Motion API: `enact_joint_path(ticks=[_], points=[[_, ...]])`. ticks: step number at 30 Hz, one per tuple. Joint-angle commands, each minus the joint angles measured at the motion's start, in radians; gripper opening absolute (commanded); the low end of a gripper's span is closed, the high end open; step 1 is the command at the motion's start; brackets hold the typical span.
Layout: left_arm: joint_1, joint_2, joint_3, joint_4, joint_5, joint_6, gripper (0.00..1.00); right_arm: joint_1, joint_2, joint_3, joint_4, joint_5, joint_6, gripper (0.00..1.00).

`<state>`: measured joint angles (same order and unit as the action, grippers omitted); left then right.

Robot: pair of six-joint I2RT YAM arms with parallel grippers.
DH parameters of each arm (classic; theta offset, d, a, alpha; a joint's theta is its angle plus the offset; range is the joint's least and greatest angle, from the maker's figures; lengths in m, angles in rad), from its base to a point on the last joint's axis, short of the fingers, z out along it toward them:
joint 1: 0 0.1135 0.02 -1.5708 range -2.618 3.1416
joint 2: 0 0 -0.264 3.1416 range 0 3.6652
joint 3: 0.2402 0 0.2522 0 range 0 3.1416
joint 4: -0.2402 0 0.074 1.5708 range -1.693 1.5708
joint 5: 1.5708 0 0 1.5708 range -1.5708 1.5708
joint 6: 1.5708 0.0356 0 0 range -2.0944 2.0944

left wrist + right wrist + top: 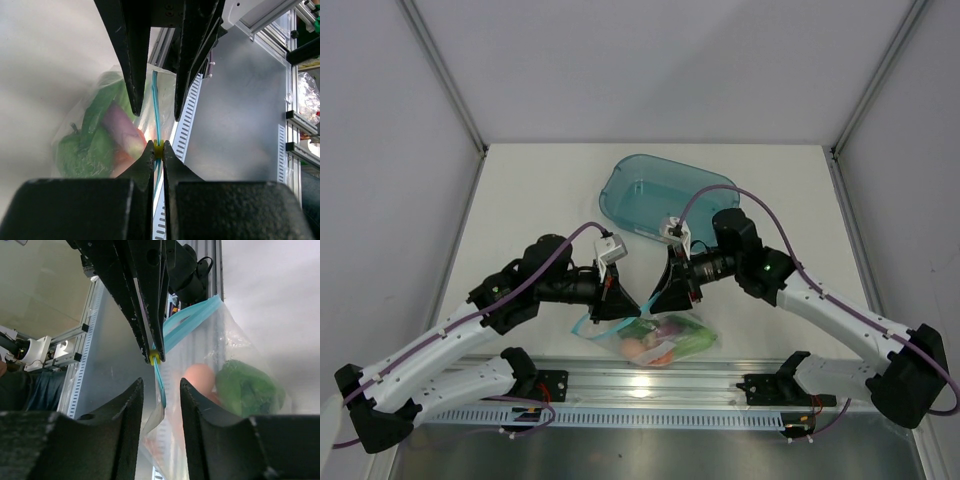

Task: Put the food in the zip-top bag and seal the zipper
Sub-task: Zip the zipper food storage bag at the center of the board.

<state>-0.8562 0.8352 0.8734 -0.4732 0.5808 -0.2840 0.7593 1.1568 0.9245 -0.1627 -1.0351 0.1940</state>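
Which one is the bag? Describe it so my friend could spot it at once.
Start at the white table's near edge. There is the zip-top bag, clear and crinkly, holding colourful toy food. Unlike the rigid teal tub farther back, it is soft, with a thin teal zipper.

Both arms are angled inward, wrists nearly meeting. The left gripper (158, 146) is pinched shut on the zipper (155, 100); the right gripper (161, 385) is closing on it.
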Motion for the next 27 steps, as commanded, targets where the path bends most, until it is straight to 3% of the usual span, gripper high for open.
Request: enact_joint_path(ticks=[1, 7, 10, 11, 16, 22, 27], points=[[0.005, -0.016, 0.018, 0.048, 0.028, -0.006, 0.01, 0.015, 0.012, 0.043, 0.063, 0.012, 0.016, 0.37], [0.006, -0.019, 0.012, 0.047, 0.028, -0.006, 0.00, 0.034, 0.035, 0.046, 0.098, 0.029, 0.032, 0.29], [0.006, -0.019, 0.009, 0.050, 0.028, -0.006, 0.01, 0.041, 0.044, 0.056, 0.080, 0.062, 0.025, 0.14], [0.006, -0.019, 0.009, 0.048, 0.027, -0.006, 0.01, 0.043, 0.044, 0.057, 0.072, 0.078, 0.022, 0.01], [0.008, -0.022, 0.012, 0.042, 0.024, -0.006, 0.01, 0.046, 0.029, 0.059, -0.013, 0.182, -0.025, 0.00], [0.016, -0.028, 0.027, -0.002, -0.001, -0.006, 0.00, 0.046, -0.088, 0.027, -0.052, 0.536, -0.060, 0.00], [0.017, -0.039, 0.036, -0.039, -0.018, -0.004, 0.01, 0.043, -0.126, 0.047, -0.149, 0.737, -0.080, 0.00]])
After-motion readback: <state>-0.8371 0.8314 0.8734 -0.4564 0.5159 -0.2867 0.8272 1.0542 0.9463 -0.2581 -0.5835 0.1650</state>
